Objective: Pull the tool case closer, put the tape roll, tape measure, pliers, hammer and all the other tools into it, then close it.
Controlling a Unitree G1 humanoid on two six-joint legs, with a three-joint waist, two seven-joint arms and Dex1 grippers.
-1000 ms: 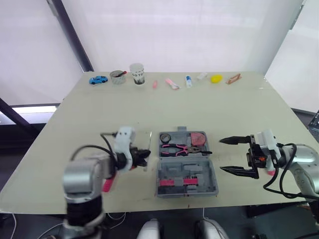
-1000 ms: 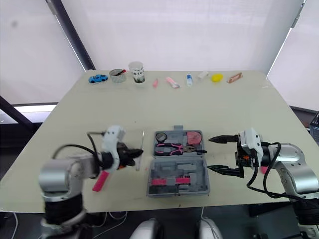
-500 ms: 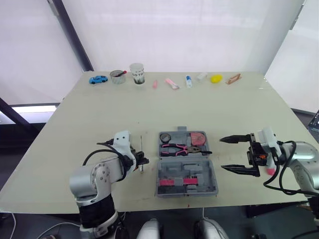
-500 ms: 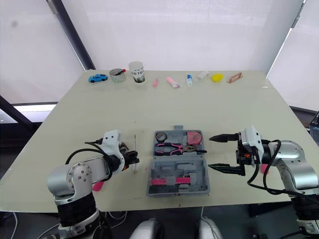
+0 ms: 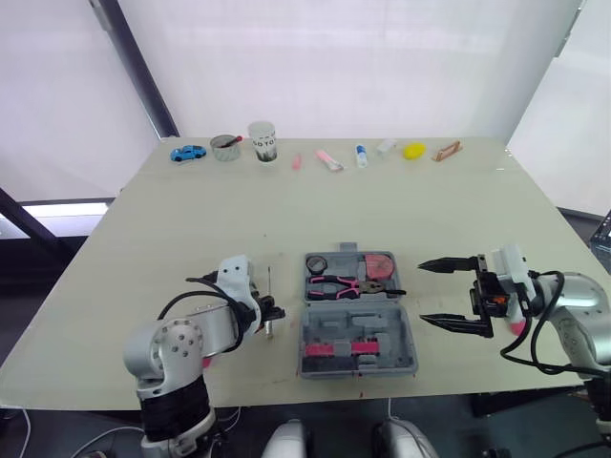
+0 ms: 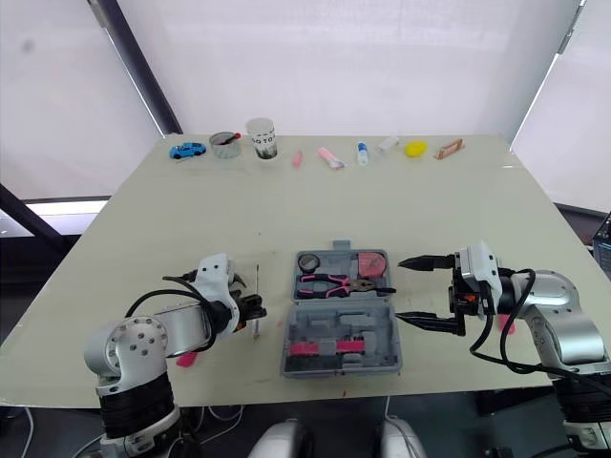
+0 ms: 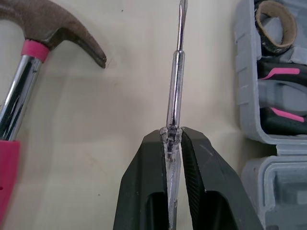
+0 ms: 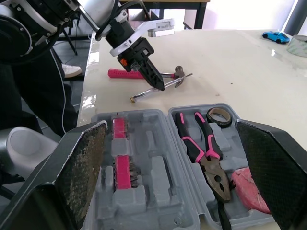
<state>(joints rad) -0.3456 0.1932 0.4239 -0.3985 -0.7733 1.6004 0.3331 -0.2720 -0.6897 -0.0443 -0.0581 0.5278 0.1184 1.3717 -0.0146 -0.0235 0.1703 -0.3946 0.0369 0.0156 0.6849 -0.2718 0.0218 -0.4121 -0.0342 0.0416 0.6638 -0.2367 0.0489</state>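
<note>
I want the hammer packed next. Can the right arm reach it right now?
Probably not. The hammer lies beyond the open tool case, beside the left end effector, which is shut on the screwdriver. The right end effector hangs open on the case's opposite side.

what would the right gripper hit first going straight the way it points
Either the side wall of the open grey plastic tool case or the left arm; the right gripper is held higher than the wall, so it might pass above, but whether it would is unclear.
</note>
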